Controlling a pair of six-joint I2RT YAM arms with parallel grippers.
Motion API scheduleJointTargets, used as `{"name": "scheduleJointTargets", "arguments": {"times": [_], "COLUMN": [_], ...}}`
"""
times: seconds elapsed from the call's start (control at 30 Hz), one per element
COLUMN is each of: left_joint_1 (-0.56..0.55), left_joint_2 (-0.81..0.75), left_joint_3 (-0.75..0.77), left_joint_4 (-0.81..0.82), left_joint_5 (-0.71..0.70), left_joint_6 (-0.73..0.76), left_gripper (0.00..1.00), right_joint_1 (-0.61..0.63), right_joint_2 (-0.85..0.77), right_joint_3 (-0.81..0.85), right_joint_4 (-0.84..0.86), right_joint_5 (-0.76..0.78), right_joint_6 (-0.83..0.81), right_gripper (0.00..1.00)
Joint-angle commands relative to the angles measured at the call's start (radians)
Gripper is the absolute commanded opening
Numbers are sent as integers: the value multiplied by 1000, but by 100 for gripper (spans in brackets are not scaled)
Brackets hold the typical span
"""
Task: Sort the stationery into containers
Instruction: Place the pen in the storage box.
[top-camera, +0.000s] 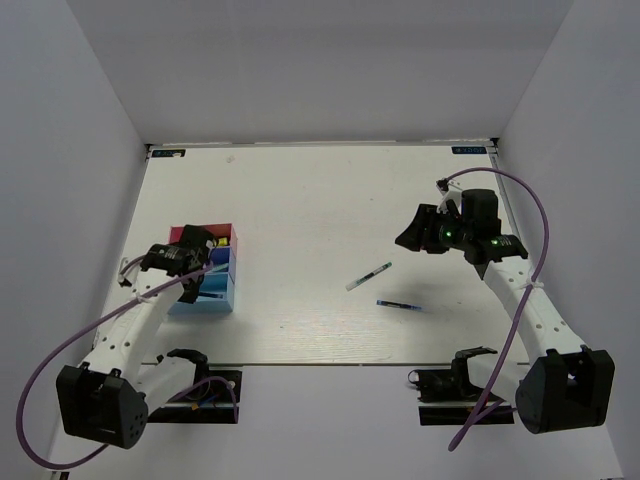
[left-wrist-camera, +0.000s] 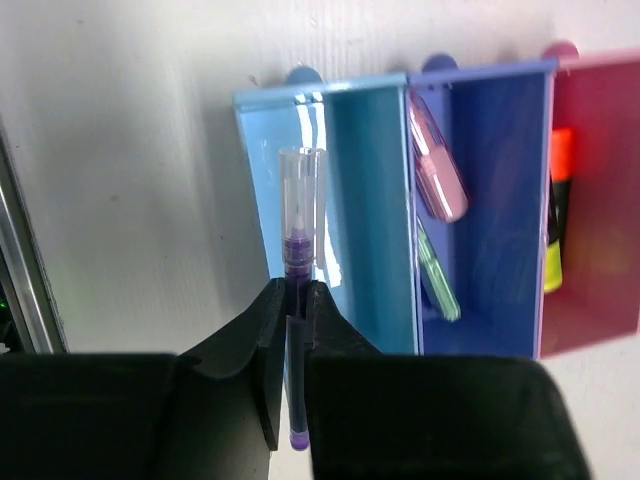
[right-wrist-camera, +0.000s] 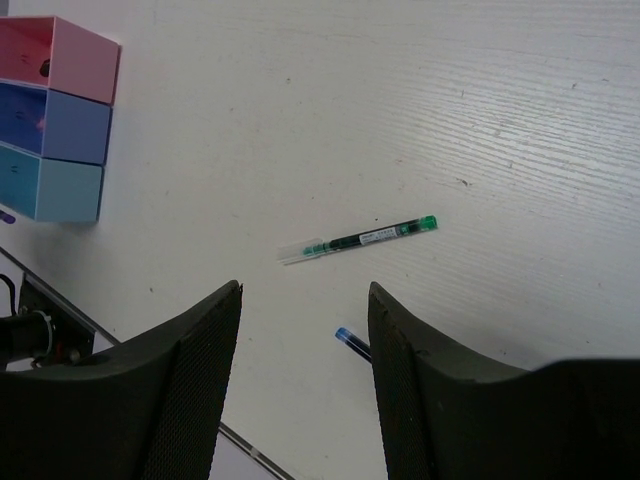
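My left gripper (left-wrist-camera: 295, 292) is shut on a thin purple pen (left-wrist-camera: 299, 235) with a clear cap. It holds the pen over the left wall of the light blue box (left-wrist-camera: 365, 210). Beside that box stand a darker blue box (left-wrist-camera: 495, 190) holding a pink marker (left-wrist-camera: 438, 175) and a pale green pen (left-wrist-camera: 438, 275), and a pink box (left-wrist-camera: 605, 200) holding a highlighter (left-wrist-camera: 557, 215) with orange and yellow on it. My right gripper (right-wrist-camera: 305, 292) is open and empty above the table. A green pen (right-wrist-camera: 360, 239) and a blue pen (right-wrist-camera: 350, 342) lie below it.
In the top view the three boxes (top-camera: 205, 295) sit at the table's left, under my left gripper (top-camera: 190, 272). The green pen (top-camera: 368, 276) and the blue pen (top-camera: 399, 304) lie right of centre. My right gripper (top-camera: 412, 235) hovers above them. White walls enclose the table.
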Motion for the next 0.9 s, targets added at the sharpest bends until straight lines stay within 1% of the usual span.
{"name": "scheduleJointTargets", "arguments": {"times": [0.0,0.13,0.37,0.47,0.5,0.53,0.57,0.63,0.67,0.73,0.77,0.83,0.87], "left_joint_1": [55,113,166,172,172,173,173,172,173,180,180,183,183], "left_joint_2": [-11,12,58,84,96,98,101,98,95,86,83,63,51], "left_joint_3": [-11,-9,-15,-4,5,6,5,-4,-11,-12,-9,-4,-4], "left_joint_4": [22,45,101,116,116,119,121,147,150,161,161,182,200], "left_joint_5": [-14,6,36,42,45,48,51,57,60,60,62,75,88], "left_joint_6": [-26,-15,5,16,22,25,23,40,45,62,65,101,120], "left_gripper": [0,0,0,0,12,24,32,37,40,55,58,58,55], "right_joint_1": [-6,-14,-25,-26,-31,-26,-29,-29,-31,-31,-29,-29,-29], "right_joint_2": [-22,-24,-24,-22,-22,-21,-22,-16,-18,-15,-19,-21,-22], "right_joint_3": [-14,-19,-23,-25,-28,-28,-28,-26,-28,-29,-29,-31,-37], "right_joint_4": [39,39,43,43,46,51,48,53,53,53,54,65,66], "right_joint_5": [-31,-40,-51,-62,-71,-72,-72,-83,-86,-97,-106,-132,-169], "right_joint_6": [13,16,17,13,8,7,5,-1,-6,-19,-22,-56,-74], "right_gripper": [57,57,57,62,67,68,70,70,71,71,73,73,73]}}
